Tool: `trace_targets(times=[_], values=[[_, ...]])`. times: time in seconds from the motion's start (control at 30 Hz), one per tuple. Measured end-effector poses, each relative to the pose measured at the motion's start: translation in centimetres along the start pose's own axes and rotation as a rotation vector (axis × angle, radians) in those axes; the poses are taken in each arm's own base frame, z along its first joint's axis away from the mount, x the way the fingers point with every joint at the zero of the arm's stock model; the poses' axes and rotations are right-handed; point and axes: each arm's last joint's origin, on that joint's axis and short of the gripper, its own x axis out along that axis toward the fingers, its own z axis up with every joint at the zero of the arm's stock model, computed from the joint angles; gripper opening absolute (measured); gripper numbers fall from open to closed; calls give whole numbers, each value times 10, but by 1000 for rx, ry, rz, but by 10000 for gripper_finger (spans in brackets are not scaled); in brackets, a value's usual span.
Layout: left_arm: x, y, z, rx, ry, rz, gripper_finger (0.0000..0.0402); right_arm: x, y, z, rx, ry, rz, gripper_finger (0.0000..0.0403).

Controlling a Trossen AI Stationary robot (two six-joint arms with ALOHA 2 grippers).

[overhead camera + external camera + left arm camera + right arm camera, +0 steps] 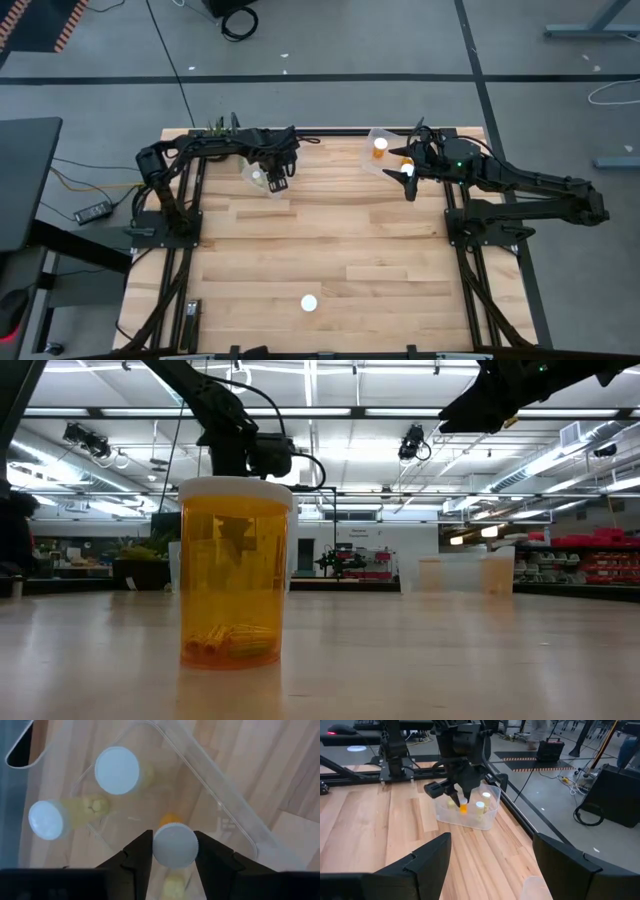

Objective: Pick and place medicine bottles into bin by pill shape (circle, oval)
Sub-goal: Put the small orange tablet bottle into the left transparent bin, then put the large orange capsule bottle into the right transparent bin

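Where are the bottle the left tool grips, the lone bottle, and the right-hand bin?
White-capped amber bottle in left tool [174, 845], left wrist view, cap top.
Lone amber bottle [236, 575], low view, body.
Right clear plastic bin [375, 165], high view, rim.

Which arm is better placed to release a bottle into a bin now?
The left. Its gripper holds a white-capped bottle directly over the clear bin. The right gripper is open, holding nothing.

light: bright ceiling strips [330, 410] | shadows: soft | glare: white caps [116, 770] washed out | blur: nearby bottle soft
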Motion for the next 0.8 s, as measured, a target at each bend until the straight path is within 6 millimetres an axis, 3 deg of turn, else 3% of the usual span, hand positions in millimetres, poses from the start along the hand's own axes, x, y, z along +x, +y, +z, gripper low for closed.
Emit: trace_targets(times=[0.37,0.63,0.8], values=[[-5,1,1,-14,-28,13,207,0,0,0,1,0,0,287],[-46,6,-2,-49,-169,43,226,0,0,-1,0,8,1,287],[-77,-3,-2,-43,-320,-39,215,5,1,-2,-2,26,9,287]])
